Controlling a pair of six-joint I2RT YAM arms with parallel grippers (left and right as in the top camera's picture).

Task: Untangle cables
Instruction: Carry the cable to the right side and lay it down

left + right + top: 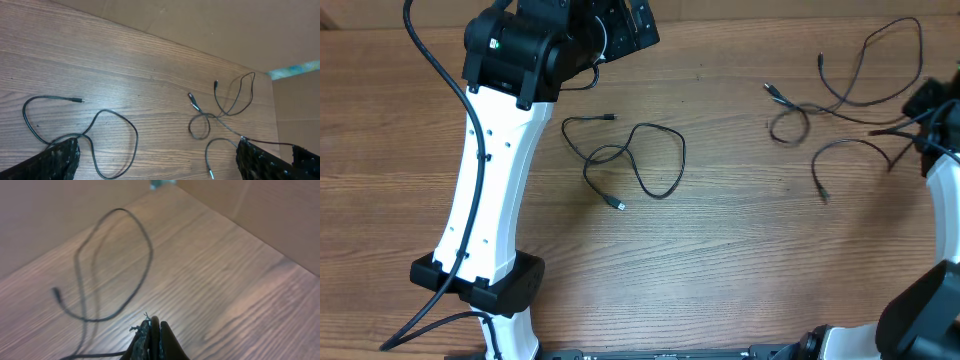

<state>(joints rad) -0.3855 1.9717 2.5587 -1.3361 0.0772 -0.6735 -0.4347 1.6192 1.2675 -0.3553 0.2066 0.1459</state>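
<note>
While the left claw (156, 149) hangs over the worktop (100, 45) w/ both fingers (55, 161) spread as wide as they go, cables on the wood show between them. From its wrist cam: one looped cable (117, 117) lies just ahead of the claw's left finger. The near end of the loop slips out of sight under that finger. Its plug end (77, 101) is further ahead & to the left, loose on the wood. Ahead of the claw's right finger, well apart from that loop, lie the tangled cables (202, 124): a small ring, a taller loop beyond it, 2 plug ends pointing away from the claw. One strand runs straight past the right fingertip & off behind it.

Right claw (152, 322): closed, fingers pressed flat together, no gap. Ahead of it & to its left a blurred loop of the tangled cables lies flat on the wood, w/ a plug end at the far left. A thin strand comes in low from the left & meets the claw's left finger. Can't tell whether it's nipped between the pads or just passes under.

Overhead: the looped cable is near the left claw. The tangled cables are well apart from it, spread out beside the right claw, w/ 2 strands converging on that claw at the frame edge.
</note>
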